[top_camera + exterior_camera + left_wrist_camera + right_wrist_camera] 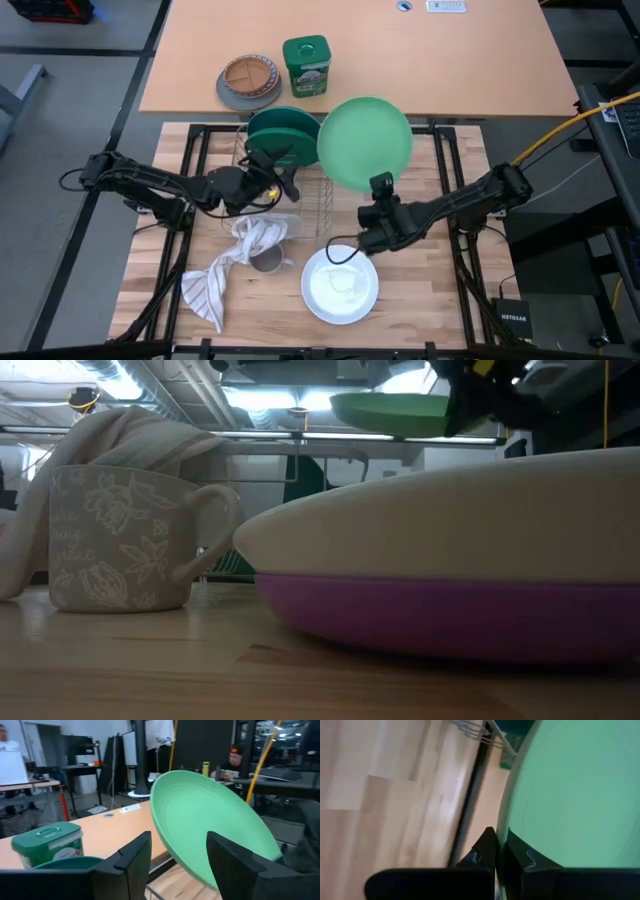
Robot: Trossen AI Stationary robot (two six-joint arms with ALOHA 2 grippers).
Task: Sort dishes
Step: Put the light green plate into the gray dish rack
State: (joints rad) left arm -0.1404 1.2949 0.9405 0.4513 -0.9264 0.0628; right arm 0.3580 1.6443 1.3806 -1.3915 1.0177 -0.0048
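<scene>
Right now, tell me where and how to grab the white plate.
Grip the white plate by its raised rim, pinching the edge from above at the side nearest the right gripper. It lies flat atop the purple plate, so only its rim gives purchase.

plates: 6, teal (365,142), 2 darker green (282,130), white (340,284), purple (450,620), grey | divided plate: 1 (249,81) | mug: 1 (125,540) | towel: 1 (228,265) | tub: 1 (306,66) | rack: 1 (318,205)

Teal plate (365,142): round, plain, lifted off the surface, tilted, rim pinched in the right tool (381,186).
Darker green plates (282,131): on edge, near the surface's far edge.
White plate (340,284): flat near the front edge, stacked on the purple plate (450,620).
</scene>
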